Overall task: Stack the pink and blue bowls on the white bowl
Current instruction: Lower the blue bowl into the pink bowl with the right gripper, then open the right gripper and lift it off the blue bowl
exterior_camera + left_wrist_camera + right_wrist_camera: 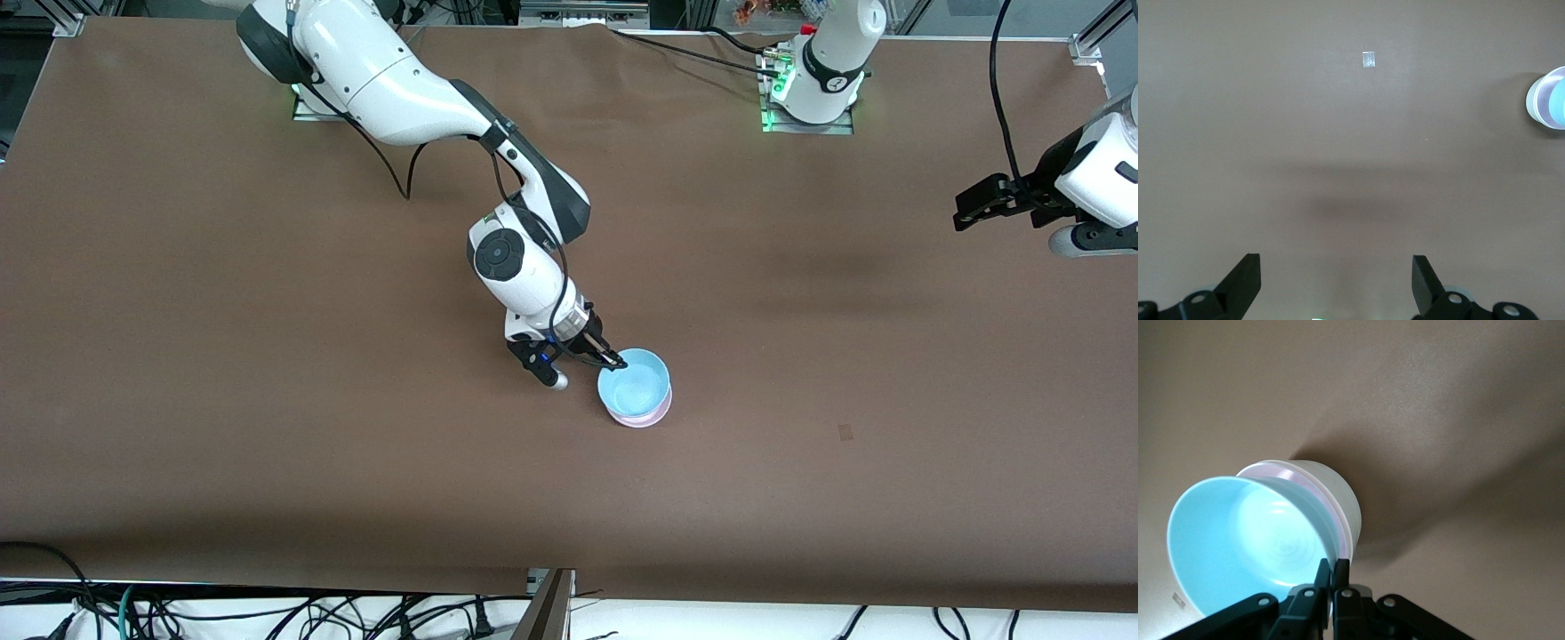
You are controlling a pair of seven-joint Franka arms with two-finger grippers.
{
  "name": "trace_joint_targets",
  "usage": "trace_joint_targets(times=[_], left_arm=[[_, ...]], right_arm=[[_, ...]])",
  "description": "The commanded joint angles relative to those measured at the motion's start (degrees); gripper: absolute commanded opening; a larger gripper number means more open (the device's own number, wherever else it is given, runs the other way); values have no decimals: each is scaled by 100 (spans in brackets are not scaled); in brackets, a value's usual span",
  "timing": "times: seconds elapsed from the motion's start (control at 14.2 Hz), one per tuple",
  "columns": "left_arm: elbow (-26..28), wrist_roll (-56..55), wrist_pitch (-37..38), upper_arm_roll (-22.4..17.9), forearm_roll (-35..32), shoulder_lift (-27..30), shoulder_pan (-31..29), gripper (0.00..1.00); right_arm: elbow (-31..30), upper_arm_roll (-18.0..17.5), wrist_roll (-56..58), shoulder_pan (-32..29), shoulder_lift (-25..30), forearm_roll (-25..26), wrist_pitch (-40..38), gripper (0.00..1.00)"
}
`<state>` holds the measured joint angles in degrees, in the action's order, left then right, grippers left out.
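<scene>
Right tool [612,360] pinched on blue bowl [634,383] rim, bowl held over pink bowl [642,418] on white bowl [1328,483]; left tool [1337,283] wide open, empty, waiting over tabletop [267,400]

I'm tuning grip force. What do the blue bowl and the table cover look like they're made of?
Blue bowl: probably thin plastic, smooth and slightly glossy, with light glowing through its wall. Table cover: matte brown sheet, maybe paper or vinyl, with a slight sheen.

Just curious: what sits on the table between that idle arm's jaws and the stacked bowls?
Only a small pale tape scrap on bare brown table, seen in the left wrist view.
</scene>
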<state>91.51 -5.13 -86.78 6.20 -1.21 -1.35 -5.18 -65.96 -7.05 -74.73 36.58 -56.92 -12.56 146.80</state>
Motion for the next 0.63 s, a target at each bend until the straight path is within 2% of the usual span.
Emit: trace_joint_targets(times=[0.0, 0.28, 0.42, 0.49, 0.56], left_arm=[[-63, 39, 38, 13, -152, 21, 26, 100], [-63, 39, 38, 4, -152, 21, 17, 100], [-63, 39, 38, 4, -152, 21, 17, 100], [-63, 39, 38, 4, -152, 21, 17, 100], [-63, 39, 38, 4, -152, 21, 17, 100]], right_arm=[[276, 99, -208, 86, -109, 87, -12, 11], [364, 99, -331, 86, -118, 87, 76, 20], [400, 108, -384, 86, -74, 78, 24, 53], [400, 134, -480, 86, -30, 78, -2, 79], [400, 186, -533, 60, 48, 95, -203, 100]])
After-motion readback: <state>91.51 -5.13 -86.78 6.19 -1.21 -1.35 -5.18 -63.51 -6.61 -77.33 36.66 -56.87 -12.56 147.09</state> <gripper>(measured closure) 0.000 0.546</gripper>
